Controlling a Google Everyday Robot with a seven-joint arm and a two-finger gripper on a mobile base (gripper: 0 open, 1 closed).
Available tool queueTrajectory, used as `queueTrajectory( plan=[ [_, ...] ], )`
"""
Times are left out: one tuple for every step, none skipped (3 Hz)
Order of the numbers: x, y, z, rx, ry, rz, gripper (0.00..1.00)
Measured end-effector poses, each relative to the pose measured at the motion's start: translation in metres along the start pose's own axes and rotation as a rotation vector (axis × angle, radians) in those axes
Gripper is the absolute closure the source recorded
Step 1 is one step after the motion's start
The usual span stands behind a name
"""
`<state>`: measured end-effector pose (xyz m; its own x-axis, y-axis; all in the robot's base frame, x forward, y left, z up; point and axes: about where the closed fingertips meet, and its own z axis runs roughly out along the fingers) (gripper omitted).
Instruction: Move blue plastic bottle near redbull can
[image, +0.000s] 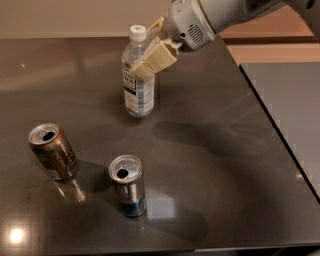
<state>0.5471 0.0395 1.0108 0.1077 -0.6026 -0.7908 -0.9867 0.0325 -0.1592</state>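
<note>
gripper (142, 50) clamped round the upper half of the blue plastic bottle (137, 95), which is held upright in the air well behind the redbull can (128, 186); brown can (52, 151) just left of the redbull can

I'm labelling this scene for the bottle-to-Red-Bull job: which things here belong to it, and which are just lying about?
Part of the job:
bottle, upright, at the back
Red Bull can, at the front
gripper, shut on the bottle's upper half

Just lying about:
brown can, left of the Red Bull can
table, which bears both cans
</note>
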Motion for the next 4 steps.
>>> queueTrajectory(
  plan=[
    [0.000,0.038,-0.012,-0.069,-0.012,-0.043,1.00],
    [0.005,0.071,-0.017,-0.137,-0.001,-0.100,1.00],
    [0.013,0.098,-0.020,-0.196,0.006,-0.145,1.00],
    [0.021,0.117,-0.019,-0.241,0.007,-0.169,1.00]
  ],
)
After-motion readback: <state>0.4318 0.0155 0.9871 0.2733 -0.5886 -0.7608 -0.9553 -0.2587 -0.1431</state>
